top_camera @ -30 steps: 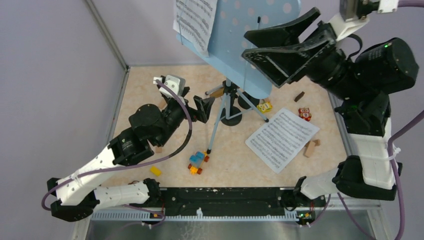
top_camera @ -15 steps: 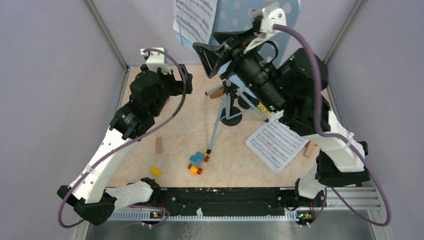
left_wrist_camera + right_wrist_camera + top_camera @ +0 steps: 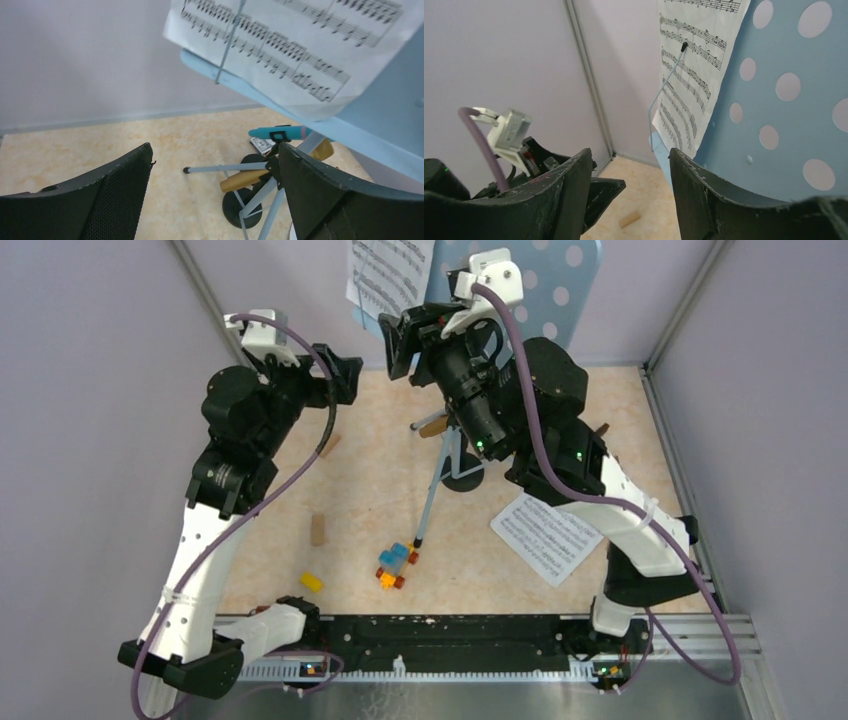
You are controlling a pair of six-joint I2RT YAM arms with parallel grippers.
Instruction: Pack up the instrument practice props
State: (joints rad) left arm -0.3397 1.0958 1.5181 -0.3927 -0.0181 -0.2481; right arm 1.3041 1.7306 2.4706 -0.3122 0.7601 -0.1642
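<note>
The pale-blue perforated music rack (image 3: 560,280) stands at the back on its tripod legs (image 3: 440,480), with a sheet-music page (image 3: 390,275) clipped to it. Another page (image 3: 550,535) lies flat on the table at the right. Under the rack are a blue microphone (image 3: 280,133), a gold microphone (image 3: 250,178) and a black round-based mic holder (image 3: 240,205). My left gripper (image 3: 338,372) hangs open, high at the back left, facing the rack. My right gripper (image 3: 397,335) is open and empty, just short of the rack's left edge (image 3: 784,100) and its page (image 3: 694,65).
A small colourful toy-block car (image 3: 395,565), a yellow block (image 3: 311,582) and a wooden block (image 3: 318,530) lie on the near floor. A small wooden cylinder (image 3: 630,218) lies below the grippers. Grey walls and a corner post (image 3: 589,75) close in the back.
The right arm has swung left from the rack's right side to its left edge. The left arm has risen from beside the tripod to the back left. Right jaws narrowed slightly.
</note>
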